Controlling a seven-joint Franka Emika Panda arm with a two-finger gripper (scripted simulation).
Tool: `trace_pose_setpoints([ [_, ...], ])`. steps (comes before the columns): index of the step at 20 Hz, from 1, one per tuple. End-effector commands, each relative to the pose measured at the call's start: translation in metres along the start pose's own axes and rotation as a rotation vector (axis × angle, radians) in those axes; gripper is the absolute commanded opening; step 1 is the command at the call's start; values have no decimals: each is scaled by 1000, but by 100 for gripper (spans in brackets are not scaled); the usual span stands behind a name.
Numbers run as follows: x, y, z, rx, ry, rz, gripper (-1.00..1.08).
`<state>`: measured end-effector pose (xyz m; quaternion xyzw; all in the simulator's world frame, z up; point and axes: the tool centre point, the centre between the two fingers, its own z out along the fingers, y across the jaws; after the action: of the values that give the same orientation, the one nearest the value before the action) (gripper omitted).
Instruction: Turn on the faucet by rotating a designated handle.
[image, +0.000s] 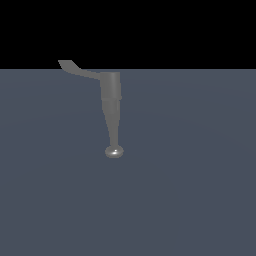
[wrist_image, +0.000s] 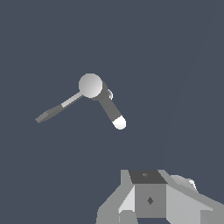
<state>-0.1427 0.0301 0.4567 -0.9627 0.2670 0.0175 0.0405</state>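
Standing fixture: dull grey metallic faucet (image: 111, 105), tapering column ending in a shiny rounded knob, on the slate-blue floor (image: 200, 190) well short of its far edge.
Lever: thin flat grey curved handle (image: 76, 69) juts toward the exterior view's left.
Tool: white robot gripper (wrist_image: 151, 199) apart from the faucet, grasping nothing; finger spread cannot be told.

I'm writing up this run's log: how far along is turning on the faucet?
Barely started. Done: nothing visible. The handle sticks out sideways from the faucet toward the exterior view's left, with nothing touching it. In hand: the gripper appears only in the wrist view, clear of the fixture; whether its jaws are open is not shown. Left: reach the handle, make contact, rotate it.
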Motion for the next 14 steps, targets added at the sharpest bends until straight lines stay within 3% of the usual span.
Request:
trace_pose_setpoints([
  [1, 7, -10, 7, 2, -4, 55, -100],
  [14, 38, -63, 48, -5, -10, 340, -100],
])
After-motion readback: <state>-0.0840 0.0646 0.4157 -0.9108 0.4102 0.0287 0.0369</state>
